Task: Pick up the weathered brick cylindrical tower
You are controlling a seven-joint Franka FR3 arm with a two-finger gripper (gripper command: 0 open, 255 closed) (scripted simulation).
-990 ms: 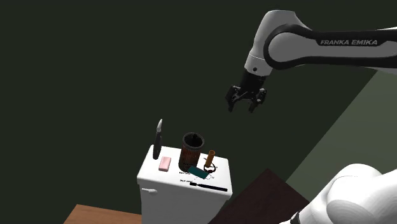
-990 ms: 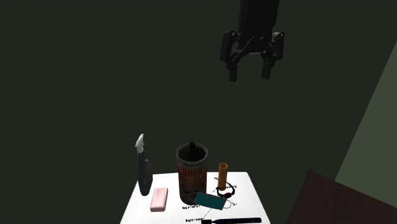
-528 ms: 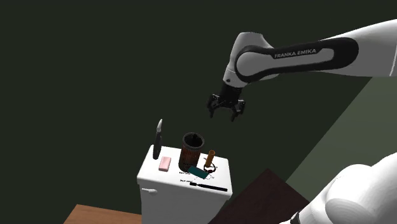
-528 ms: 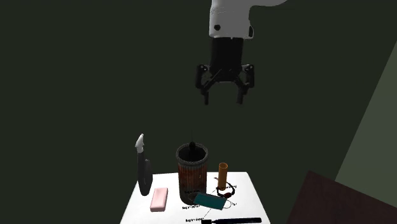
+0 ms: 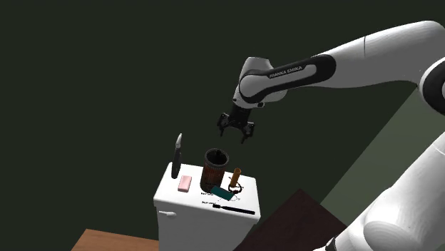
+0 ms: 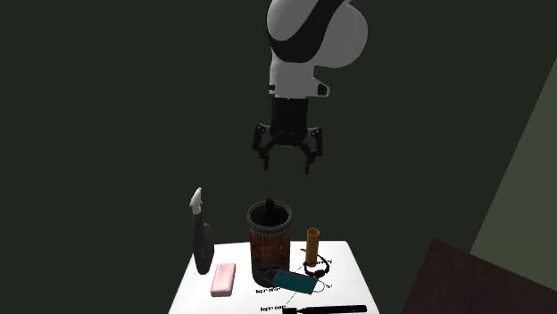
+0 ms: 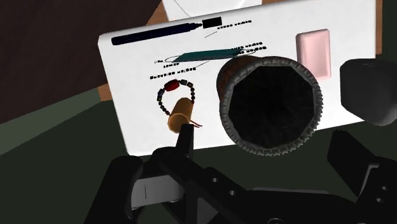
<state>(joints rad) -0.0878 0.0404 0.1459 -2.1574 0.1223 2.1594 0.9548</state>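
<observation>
Shoulder view has my white arm (image 5: 356,57) stretched over a white cabinet (image 5: 192,228). My claw (image 6: 286,167) hangs above it, fingers spread wide and gripping nothing. Below, well apart from my fingertips, the brick tower (image 6: 269,245) stands upright near the middle of the cabinet top. In the wrist view its hollow dark mouth sits between my fingers, untouched. On the second exterior view's left of the tower stands a tall dark object with a pale tip (image 6: 200,236). A black pen (image 7: 159,35) lies along the cabinet's edge. Smaller still are a pink block (image 6: 223,279), a teal card (image 6: 295,283) by the tower's foot, an upright orange cylinder (image 6: 312,245), and a bead bracelet (image 7: 175,95) at that cylinder's foot.
</observation>
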